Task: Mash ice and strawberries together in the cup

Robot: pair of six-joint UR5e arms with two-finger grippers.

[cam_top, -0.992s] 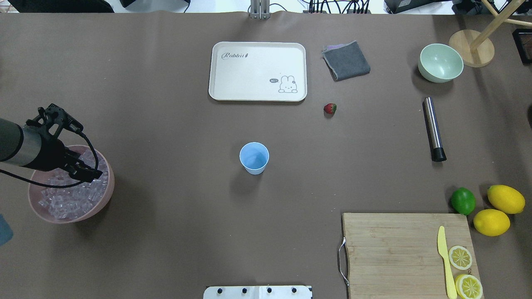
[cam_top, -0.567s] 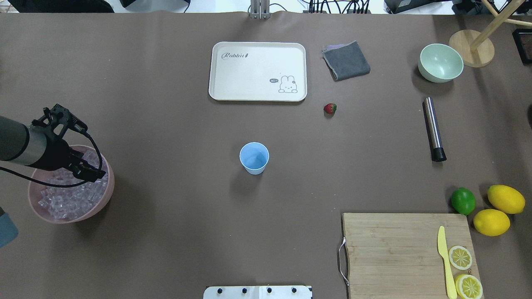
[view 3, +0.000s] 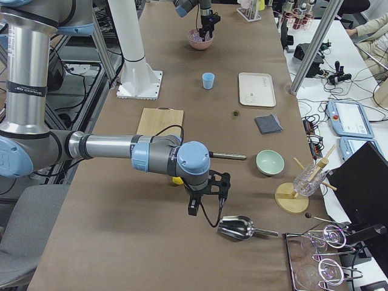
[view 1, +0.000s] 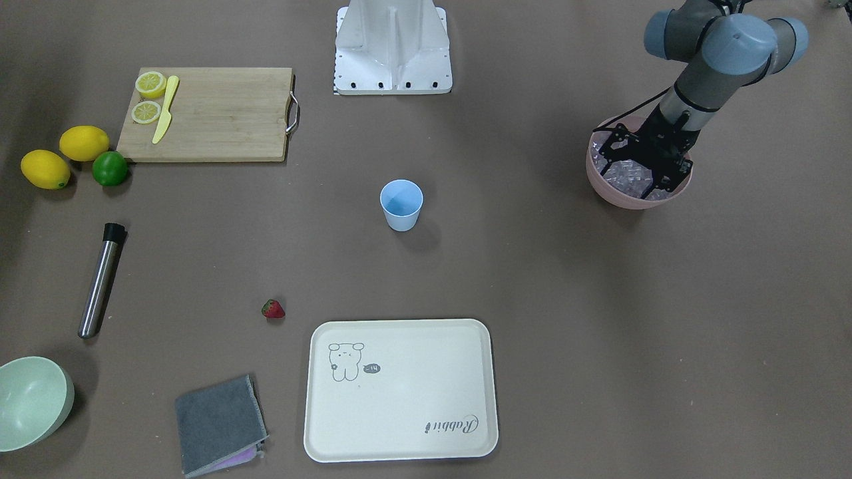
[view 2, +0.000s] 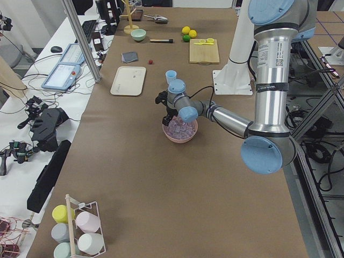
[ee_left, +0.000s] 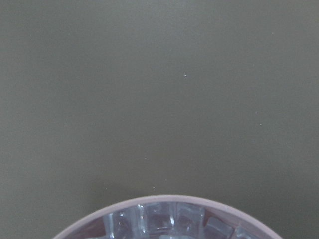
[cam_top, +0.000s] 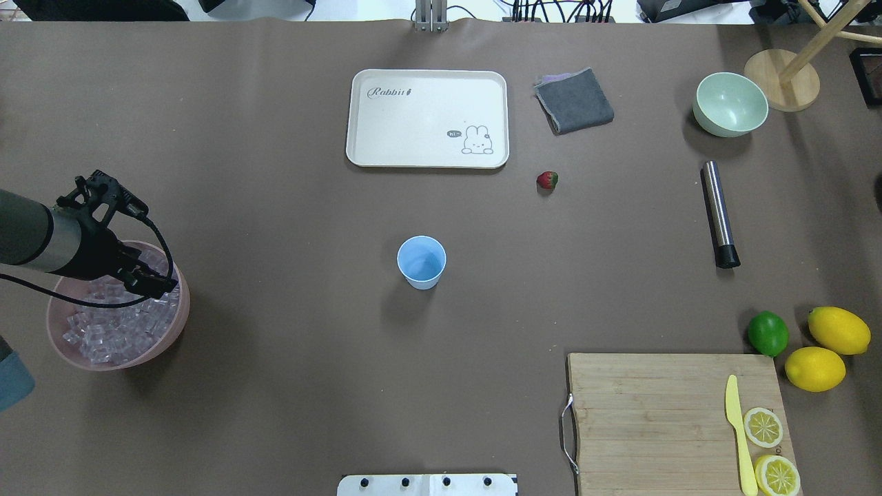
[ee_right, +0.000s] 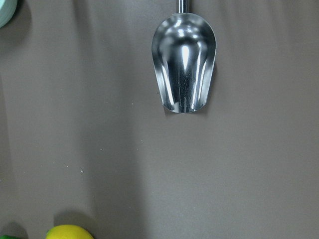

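Brown-papered table, long, with lab benches and cables beyond its edges. Mid-table: light-blue cup [cam_top: 422, 262], upright, alone, well apart from everything else. Beyond it, away from the robot: cream rabbit-print tray [cam_top: 427, 117], flat. Just off the tray's corner, one small red strawberry [cam_top: 547, 180] on the bare paper, between the tray and a steel muddler [cam_top: 719, 213] lying flat with its black end toward the robot. Beside the tray, a folded grey cloth [cam_top: 574, 100]; further right, a pale green bowl [cam_top: 730, 105].

Far left of the table: pink bowl [cam_top: 176, 324], heaped with ice [cam_top: 110, 331], clear cubes with a faint lilac cast. Left gripper [view 1: 642, 169] over the bowl, toward the side nearest the cup, pointing down, fingers spread, tips at or just above the cubes; contact unclear, and no telling whether a cube sits between them. Left wrist view: only the bowl's rim and a few cubes along the bottom edge, bare paper beyond.

Right side, near the robot: wooden cutting board [cam_top: 654, 413] carrying a yellow knife [cam_top: 737, 434] and two lemon halves [cam_top: 763, 427]. Off its far right corner, a lime [cam_top: 767, 333] near two whole lemons [cam_top: 838, 330].

Right gripper [view 3: 205, 206] well above the table's right end, seen only from the side; fingers spread wide. Below it in the right wrist view, a steel scoop [ee_right: 184, 62] lying on the paper, hollow side up.
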